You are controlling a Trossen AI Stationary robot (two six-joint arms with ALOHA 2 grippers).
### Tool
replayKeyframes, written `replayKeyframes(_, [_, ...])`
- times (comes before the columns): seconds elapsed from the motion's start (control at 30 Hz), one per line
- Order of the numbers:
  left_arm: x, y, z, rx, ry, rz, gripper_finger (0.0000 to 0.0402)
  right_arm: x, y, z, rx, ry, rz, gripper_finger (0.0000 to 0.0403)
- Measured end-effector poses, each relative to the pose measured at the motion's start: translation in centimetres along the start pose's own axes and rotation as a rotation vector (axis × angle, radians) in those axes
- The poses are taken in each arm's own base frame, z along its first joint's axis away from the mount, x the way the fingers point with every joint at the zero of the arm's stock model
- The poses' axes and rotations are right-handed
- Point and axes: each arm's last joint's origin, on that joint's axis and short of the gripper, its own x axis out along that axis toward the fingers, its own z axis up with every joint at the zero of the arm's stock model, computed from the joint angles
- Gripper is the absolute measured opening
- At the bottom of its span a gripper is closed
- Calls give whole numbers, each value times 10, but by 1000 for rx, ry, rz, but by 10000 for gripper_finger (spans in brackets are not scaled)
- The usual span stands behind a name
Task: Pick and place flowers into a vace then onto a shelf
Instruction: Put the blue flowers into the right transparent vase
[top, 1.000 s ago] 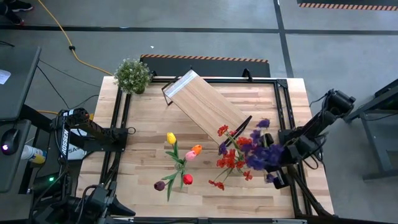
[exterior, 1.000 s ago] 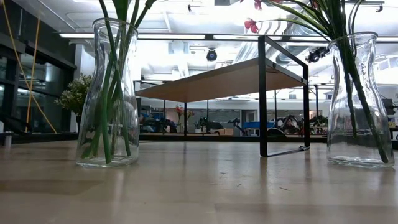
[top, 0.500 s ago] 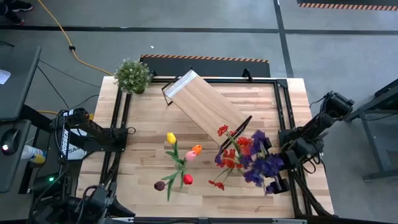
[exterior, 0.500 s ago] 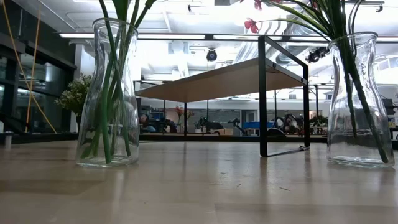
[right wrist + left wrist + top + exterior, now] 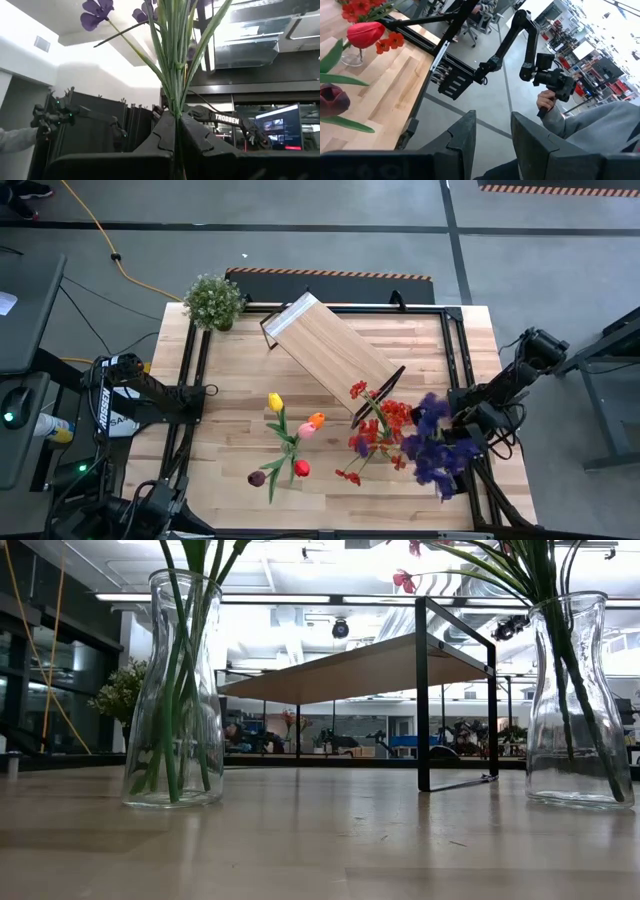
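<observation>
Shifted since earlier, high view: purple spray [image 5: 437,442] now nearer the tabletop's [image 5: 240,405] right front corner, carried by the right gripper [image 5: 462,442].

Low view: two vases, shelf [image 5: 350,665]; unchanged.

Left wrist view: left gripper [image 5: 492,131] off the tabletop edge, fingers [image 5: 465,132] apart, empty.

Right wrist view: fingers [image 5: 165,132] clamped on the stems [image 5: 175,60]; long axis upright, blossoms on top.

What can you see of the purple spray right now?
The purple spray is an artificial bunch: several thin green stems topped with violet blossoms. The right gripper is shut on the gathered stems, holding them upright at the table's right edge, beside the red spray. It sits in no vase.
</observation>
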Motion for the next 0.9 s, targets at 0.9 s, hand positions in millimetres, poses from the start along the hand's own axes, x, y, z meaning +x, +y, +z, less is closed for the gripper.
replayKeyframes(0.9, [0, -1, 0, -5, 17, -13, 156, -48, -18, 6, -18, 75, -94, 0])
